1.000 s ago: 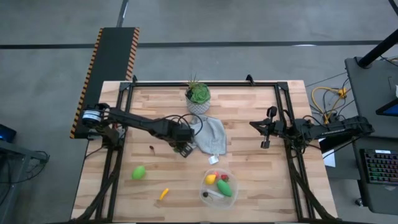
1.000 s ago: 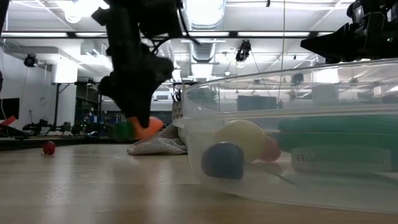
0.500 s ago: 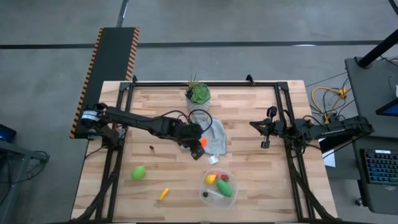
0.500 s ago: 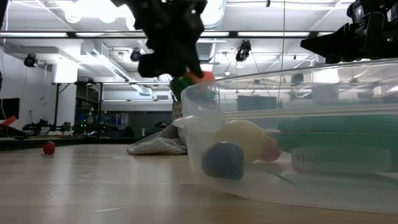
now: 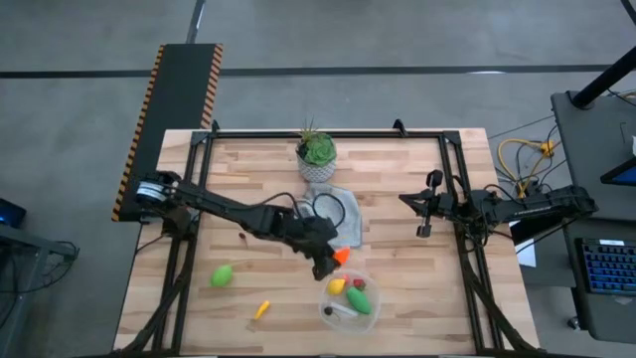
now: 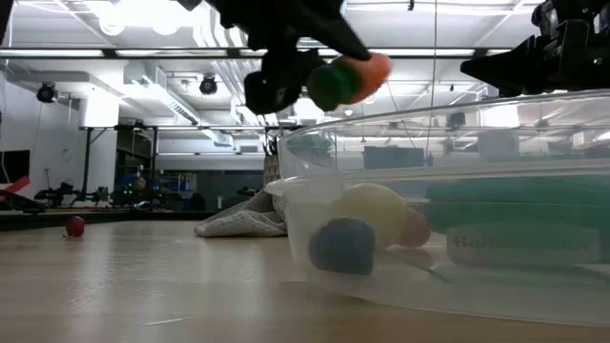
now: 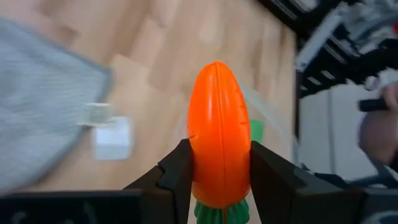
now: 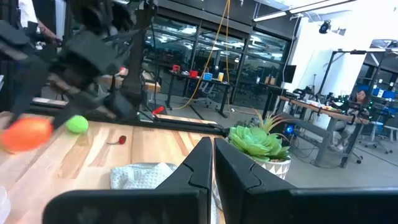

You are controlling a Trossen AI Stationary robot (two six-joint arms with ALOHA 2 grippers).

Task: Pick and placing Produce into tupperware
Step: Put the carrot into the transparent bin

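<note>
One carrot: an orange toy with a green stem end, clamped between the two fingers of the left tool; in the low view it is seen lifted clear of the desk, well above the rim of the tupperware.
Left tool: grasping the carrot at its thick end, orange tip pointing away from the wrist, green stem nearest the wrist; it is held just beside the near rim of the tupperware, between that container and the grey cloth.
Tupperware: a clear round tub resting on the desk just beyond the left tool, toward the front edge; a yellow lemon, a green oval piece, a small red piece and a dark blue ball are lying inside it.
Loose produce: a green oval and a small yellow-orange piece are left on the desk, well apart from the left tool, on the left arm's side; a tiny red berry is seen far off on the wood in the low view.
Grey cloth: spread behind the left tool, with a white tag just beside its edge.
Potted plant: standing upright near the back edge, beyond the cloth.
Right tool: clenched with nothing between its fingers, parked over the right side of the desk, well apart from the tupperware.
</note>
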